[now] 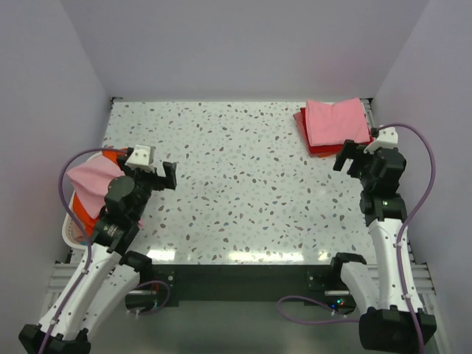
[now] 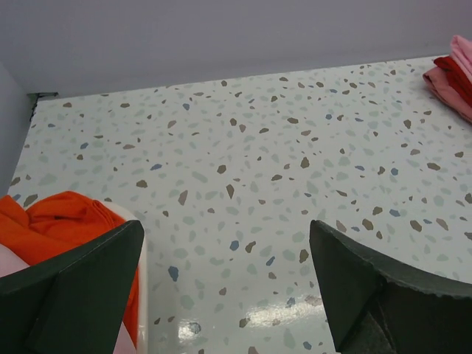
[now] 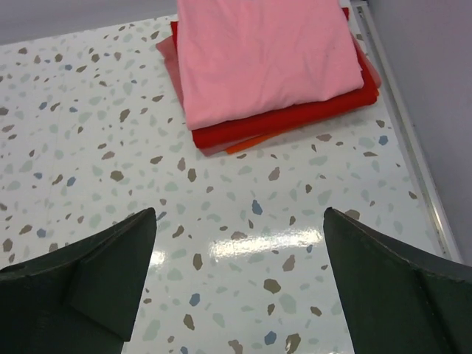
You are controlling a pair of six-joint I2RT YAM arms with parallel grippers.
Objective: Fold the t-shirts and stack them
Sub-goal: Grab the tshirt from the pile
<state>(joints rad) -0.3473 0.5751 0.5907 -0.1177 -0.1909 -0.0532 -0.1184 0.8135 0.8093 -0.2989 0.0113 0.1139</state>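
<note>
A folded stack of t-shirts lies at the table's back right: a light pink shirt (image 1: 337, 122) on top, a red one (image 1: 316, 146) under it. In the right wrist view the pink shirt (image 3: 265, 59) covers the red one (image 3: 295, 118), and an orange edge (image 3: 247, 145) shows beneath. My right gripper (image 1: 354, 158) (image 3: 240, 221) is open and empty, just in front of the stack. Another pink shirt (image 1: 88, 181) and an orange shirt (image 1: 110, 156) (image 2: 66, 221) lie in the basket at the left. My left gripper (image 1: 158, 177) (image 2: 226, 243) is open and empty, beside the basket.
The white laundry basket (image 1: 70, 232) hangs at the table's left edge; its rim (image 2: 140, 295) shows by my left finger. A metal rail (image 3: 413, 162) runs along the table's right edge. Grey walls close in the back and sides.
</note>
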